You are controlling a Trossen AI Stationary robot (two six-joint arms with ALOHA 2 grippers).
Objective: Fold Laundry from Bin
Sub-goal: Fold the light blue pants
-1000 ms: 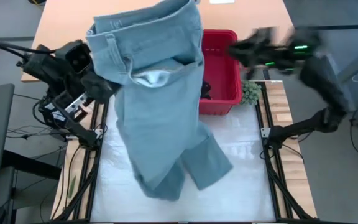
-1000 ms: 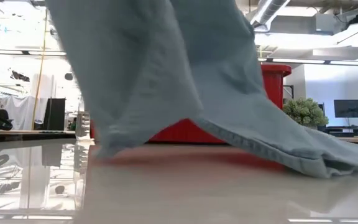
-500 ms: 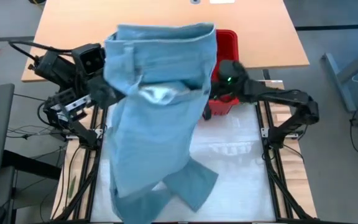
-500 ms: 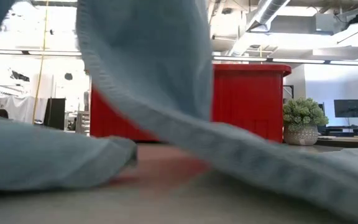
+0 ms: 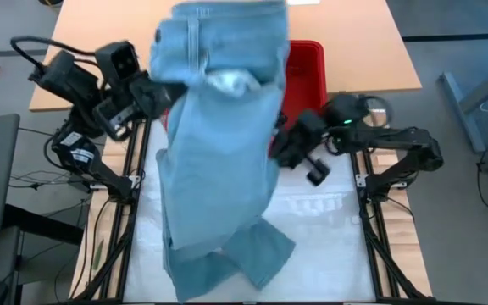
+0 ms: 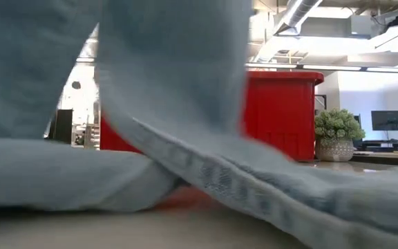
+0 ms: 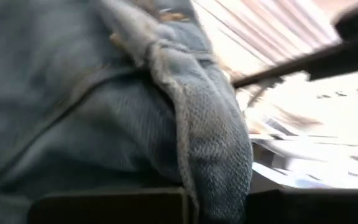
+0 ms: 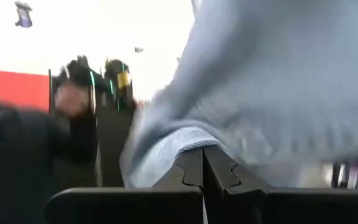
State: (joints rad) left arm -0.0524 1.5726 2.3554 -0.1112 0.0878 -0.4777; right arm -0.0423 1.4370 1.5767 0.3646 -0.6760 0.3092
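A pair of light blue-grey jeans (image 5: 219,161) hangs in the air over the table. Its waistband (image 5: 227,25) is up at the far side, and its leg ends (image 5: 219,254) lie on the table near the front edge, spread across the low view (image 6: 185,180). My left gripper (image 5: 161,91) is shut on the jeans' upper left side. My right gripper (image 5: 280,146) is shut at their right edge. The red bin (image 5: 307,72) stands behind the jeans, half hidden by them. My left gripper holds the jeans near the waistband's left end, at a thick stitched seam (image 7: 185,124). It comes from the table's left, slanting upward. Cloth covers the fingertips, so the hold itself is hidden. The jeans hang below it, leg ends on the table. My right gripper pinches a rolled edge of the jeans (image 8: 179,140) at the free ends of its two shut fingers (image 8: 219,174). It reaches in from the table's right, slanting slightly upward, at the jeans' right side below the waist (image 5: 271,135). The cloth hangs past the fingers.
A small potted green plant (image 6: 337,135) stands to the right of the bin (image 6: 275,111). The black frame rails (image 5: 363,186) run along both sides of the white table top (image 5: 329,237), which shows bare to the right of the jeans.
My right gripper has swung from above the bin's far right side toward the table's front edge and a little to the left, and now sits at the jeans' right edge. My left gripper has carried the waistband a little toward the far edge. The hanging legs have swung toward the table's left.
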